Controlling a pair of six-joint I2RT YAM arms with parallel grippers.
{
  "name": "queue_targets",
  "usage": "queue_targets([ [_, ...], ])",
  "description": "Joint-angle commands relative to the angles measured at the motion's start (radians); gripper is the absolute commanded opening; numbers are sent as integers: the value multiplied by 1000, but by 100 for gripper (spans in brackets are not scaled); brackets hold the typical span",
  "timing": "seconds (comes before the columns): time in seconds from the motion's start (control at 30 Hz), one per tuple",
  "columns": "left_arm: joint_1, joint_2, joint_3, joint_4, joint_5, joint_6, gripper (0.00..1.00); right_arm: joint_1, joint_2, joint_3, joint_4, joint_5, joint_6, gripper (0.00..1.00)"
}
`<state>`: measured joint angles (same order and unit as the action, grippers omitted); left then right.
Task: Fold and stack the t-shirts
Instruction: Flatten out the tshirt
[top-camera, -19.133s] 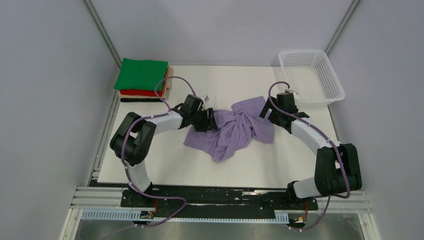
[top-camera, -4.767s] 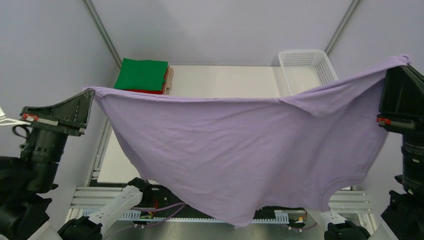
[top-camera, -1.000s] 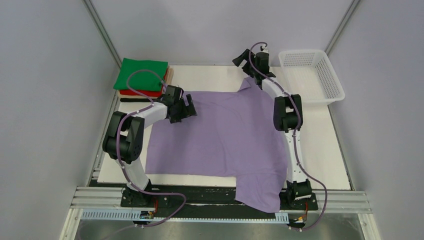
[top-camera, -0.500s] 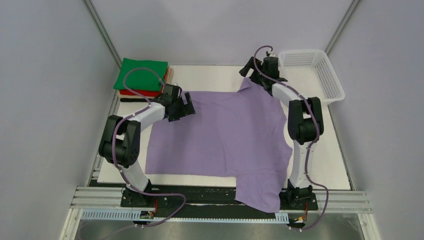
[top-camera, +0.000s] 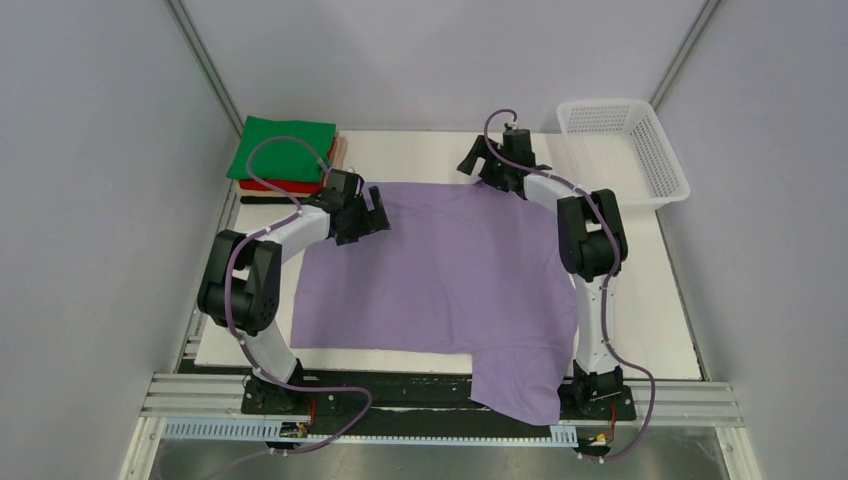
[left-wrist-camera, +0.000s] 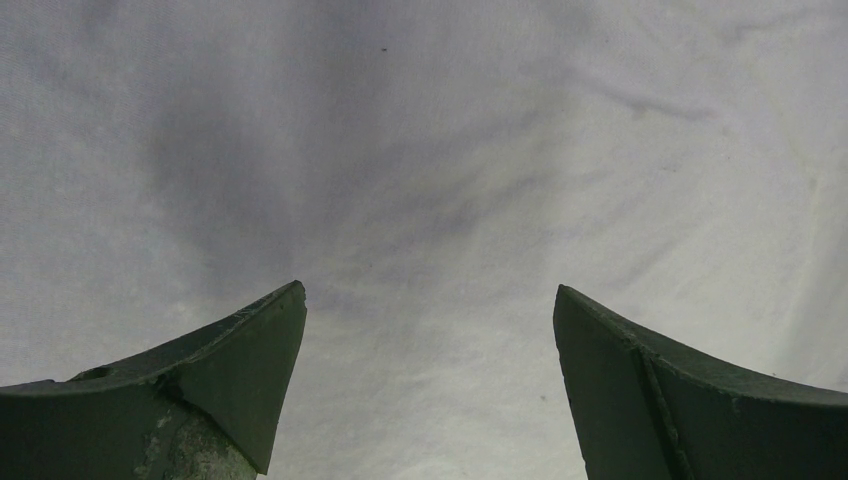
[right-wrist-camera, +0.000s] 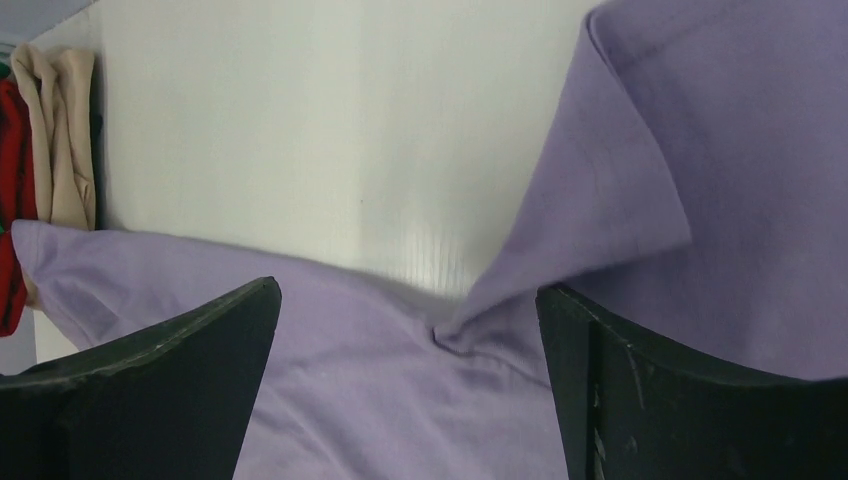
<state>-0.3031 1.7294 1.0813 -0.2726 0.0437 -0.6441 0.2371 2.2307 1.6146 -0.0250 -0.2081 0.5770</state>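
The lavender t-shirt (top-camera: 450, 270) lies spread flat on the white table, one part hanging over the near edge (top-camera: 520, 385). My left gripper (top-camera: 378, 208) is open over the shirt's far left corner; its wrist view shows only cloth (left-wrist-camera: 430, 200) between the spread jaws. My right gripper (top-camera: 478, 170) is open over the far edge, above a folded-over sleeve (right-wrist-camera: 630, 190) and its crease (right-wrist-camera: 450, 335). A stack of folded shirts, green on top (top-camera: 283, 148), red (top-camera: 275, 186) and tan (top-camera: 340, 155) beneath, sits at the far left; its edge shows in the right wrist view (right-wrist-camera: 50, 150).
A white plastic mesh basket (top-camera: 625, 150) stands at the far right corner. A black strip (top-camera: 280, 200) lies in front of the folded stack. Bare white table (top-camera: 420, 150) runs along the far edge between stack and basket.
My right gripper has swung from the far right corner of the shirt leftward along the far edge. The left gripper has stayed at the far left corner.
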Motion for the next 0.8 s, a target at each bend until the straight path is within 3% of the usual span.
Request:
queue_targets([
  [0.0, 1, -20, 6, -9, -21, 18, 100, 6, 111, 165, -7, -36, -4, 100],
  [0.27, 1, -42, 8, -18, -40, 20, 100, 42, 292, 539, -71, -38, -47, 100],
  [0.37, 1, -49, 14, -29, -41, 20, 100, 57, 276, 580, -131, -1, -116, 100],
  [0.6, 1, -118, 14, -61, -39, 23, 100, 61, -26, 273, -195, 90, -183, 100],
  [0.77, -9, -167, 26, -145, -87, 37, 100, 61, -314, -85, -314, 270, -145, 100],
])
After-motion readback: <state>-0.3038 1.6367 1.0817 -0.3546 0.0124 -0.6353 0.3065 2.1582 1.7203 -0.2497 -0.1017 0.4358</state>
